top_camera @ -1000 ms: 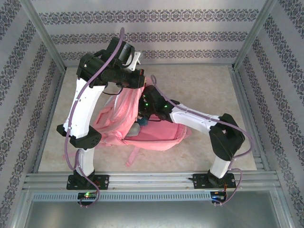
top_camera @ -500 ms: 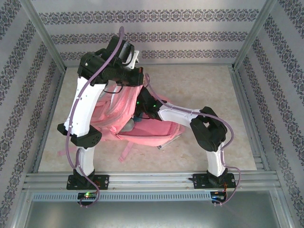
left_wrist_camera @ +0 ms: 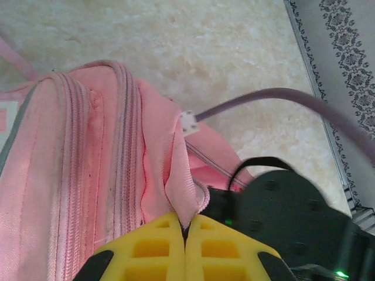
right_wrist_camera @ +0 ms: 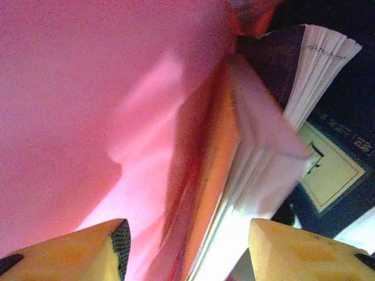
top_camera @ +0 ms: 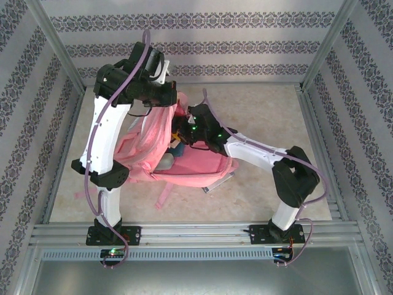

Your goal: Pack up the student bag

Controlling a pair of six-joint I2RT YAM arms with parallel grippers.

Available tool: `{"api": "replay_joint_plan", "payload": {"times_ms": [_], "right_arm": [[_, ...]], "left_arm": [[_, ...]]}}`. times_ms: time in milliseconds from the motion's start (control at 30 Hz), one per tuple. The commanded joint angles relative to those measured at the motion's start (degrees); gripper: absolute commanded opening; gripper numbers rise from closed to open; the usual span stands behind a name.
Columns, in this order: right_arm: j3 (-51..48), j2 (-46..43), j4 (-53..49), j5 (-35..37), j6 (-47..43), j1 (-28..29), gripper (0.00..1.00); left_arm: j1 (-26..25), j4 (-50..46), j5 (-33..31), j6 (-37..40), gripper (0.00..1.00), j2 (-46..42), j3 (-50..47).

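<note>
Pinching a fold at the top edge of the student bag (left_wrist_camera: 88, 164) in the left gripper (left_wrist_camera: 185, 229), yellow pads (left_wrist_camera: 152, 249) pressed flat together on the pink fabric, hoisting that edge so the mouth gapes. Resting otherwise on the table (top_camera: 264, 104) between the two arms, long axis roughly left to right, lifted rim toward the far left. Reaching into that mouth from the right side with the right gripper (right_wrist_camera: 184, 246), jaws spread well apart, clasping nothing as far as can be seen. Lying straight ahead between the spread fingertips: an orange-covered book (right_wrist_camera: 234, 152), cover against the bright lining, with a dark-covered book (right_wrist_camera: 272, 70) just beyond. Bag lining close along the right gripper's left side. Nearer arm for further stowing: the right, probably calling for a straight withdrawal back through the opening under the left pinch.
</note>
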Motion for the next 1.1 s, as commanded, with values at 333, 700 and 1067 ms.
{"api": "replay_joint_plan", "payload": {"times_ms": [333, 700, 1067], "right_arm": [[-6.0, -22.5, -22.1, 2.1, -19.0, -7.2, 0.54], [-14.6, -38.0, -36.2, 4.9, -24.0, -16.3, 0.53], [-21.8, -33.3, -41.8, 2.6, -30.8, -20.4, 0.51]], "left_arm": [[4.6, 2.2, -11.6, -4.8, 0.0, 2.5, 1.5], [8.4, 6.8, -14.8, -8.4, 0.0, 11.2, 1.5], [2.2, 4.6, -3.0, -4.6, 0.29, 17.7, 1.5]]}}
